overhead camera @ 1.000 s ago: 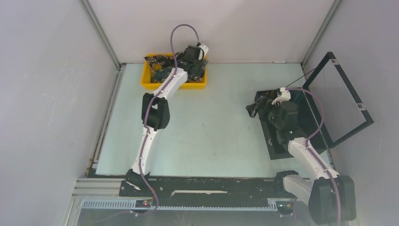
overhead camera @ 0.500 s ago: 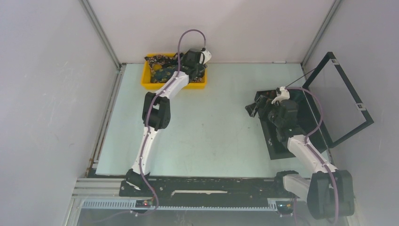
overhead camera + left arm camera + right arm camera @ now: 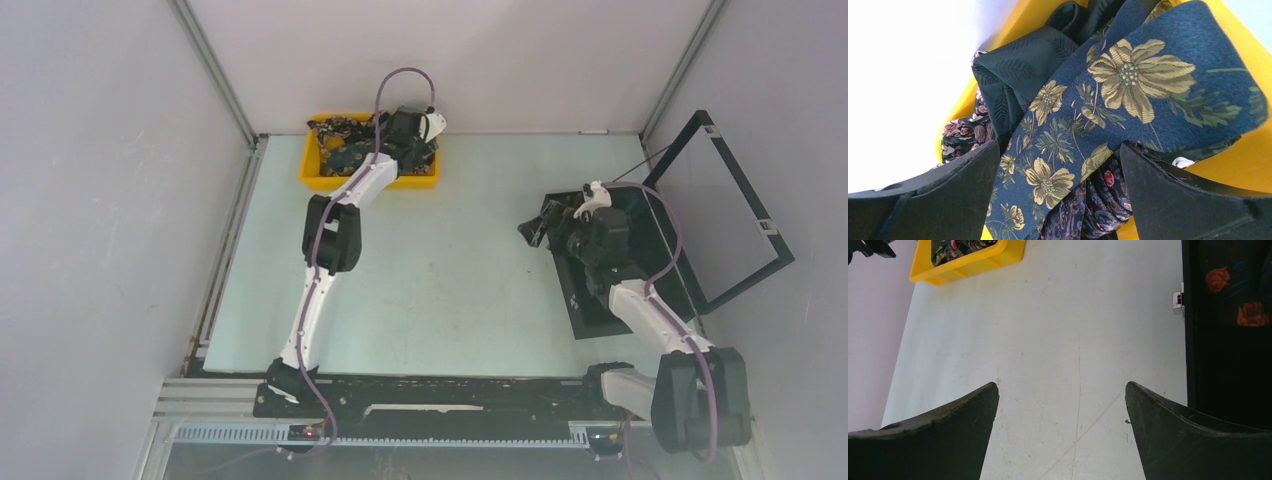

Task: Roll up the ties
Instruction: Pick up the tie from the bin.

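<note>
Several dark patterned ties [image 3: 343, 152] lie heaped in the yellow tray [image 3: 310, 172] at the back left. In the left wrist view a navy tie with gold flowers [image 3: 1128, 95] lies on top, over a dark green leaf-print tie [image 3: 1018, 70] and a paisley one [image 3: 1098, 205]. My left gripper [image 3: 1059, 147] hangs open just above the heap, its jaws on either side of the navy tie with nothing gripped. My right gripper [image 3: 1062, 385] stands open over bare table, beside the black box [image 3: 1228, 355].
The black hinged box [image 3: 600, 310] lies at the right with its lid [image 3: 735, 215] swung open against the wall. A dark fabric with red roses [image 3: 1220, 280] shows inside it. Enclosure walls run close behind the tray [image 3: 973, 262] and along both sides.
My left wrist has turned and shifted a little over the tray, and its jaws have spread slightly wider. The right gripper has edged slightly left, still open.
</note>
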Motion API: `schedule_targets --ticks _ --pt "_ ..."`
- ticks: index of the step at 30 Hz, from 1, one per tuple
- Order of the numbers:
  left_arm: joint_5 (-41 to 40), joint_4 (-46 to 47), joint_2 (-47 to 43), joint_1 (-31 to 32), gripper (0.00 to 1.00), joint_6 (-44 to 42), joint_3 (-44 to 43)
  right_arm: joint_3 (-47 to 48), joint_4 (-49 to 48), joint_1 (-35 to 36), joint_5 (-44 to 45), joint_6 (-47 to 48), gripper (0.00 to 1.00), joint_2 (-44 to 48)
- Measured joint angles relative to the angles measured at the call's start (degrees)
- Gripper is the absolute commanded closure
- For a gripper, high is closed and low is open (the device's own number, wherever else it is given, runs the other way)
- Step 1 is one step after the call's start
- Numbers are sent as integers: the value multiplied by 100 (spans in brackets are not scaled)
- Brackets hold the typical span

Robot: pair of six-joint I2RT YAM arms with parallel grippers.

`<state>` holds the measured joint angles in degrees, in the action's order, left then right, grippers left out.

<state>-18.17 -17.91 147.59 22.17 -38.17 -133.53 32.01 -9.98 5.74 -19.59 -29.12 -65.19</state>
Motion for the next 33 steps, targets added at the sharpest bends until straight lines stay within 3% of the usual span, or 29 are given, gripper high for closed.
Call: schedule_targets --ticks 8,11,24,33 --pt "238 -157 66 -166 0 -317 0 46 -2 -9 -79 -2 0 -149" --pt "343 -249 70 -236 5 -468 0 83 -2 -22 -107 -2 0 -223" --pt "492 -94 212 -350 98 -850 0 225 -2 -26 -188 -2 0 -400" --pt "439 369 63 -343 100 -817 337 238 2 -37 -210 -2 0 -415"
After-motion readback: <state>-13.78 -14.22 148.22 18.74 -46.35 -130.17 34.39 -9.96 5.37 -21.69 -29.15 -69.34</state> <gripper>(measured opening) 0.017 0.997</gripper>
